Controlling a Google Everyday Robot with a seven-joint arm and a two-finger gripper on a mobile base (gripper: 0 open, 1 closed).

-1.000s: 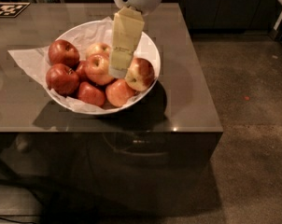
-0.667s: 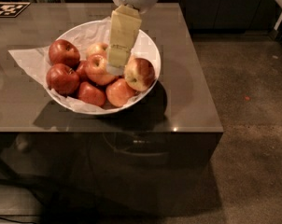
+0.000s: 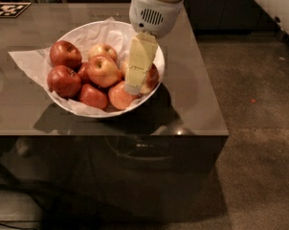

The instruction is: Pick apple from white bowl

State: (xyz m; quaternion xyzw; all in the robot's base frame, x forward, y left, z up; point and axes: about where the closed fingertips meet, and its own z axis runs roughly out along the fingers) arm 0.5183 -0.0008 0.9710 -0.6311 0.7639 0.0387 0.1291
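Observation:
The white bowl (image 3: 82,32) stands on the grey table, lined with crumpled white paper and holding several apples. The apple (image 3: 152,76), yellow-green with a red blush, lies at the bowl's right rim, mostly hidden behind my gripper. My gripper (image 3: 134,83), pale yellow under a white wrist housing (image 3: 153,14), reaches down into the right side of the bowl, its tip at the apple's left side and over an orange-red apple (image 3: 119,97). I cannot tell whether it touches the apple.
Dark red apples (image 3: 64,54) fill the bowl's left; a yellow-red apple (image 3: 104,71) sits mid-bowl. Paper (image 3: 26,60) spills over the left rim. The grey table (image 3: 192,104) ends close on the right and front. A black-and-white tag (image 3: 8,9) lies at far left.
My gripper has moved right and slightly down, from over the middle apples to the apple at the bowl's right rim. The apples have not shifted.

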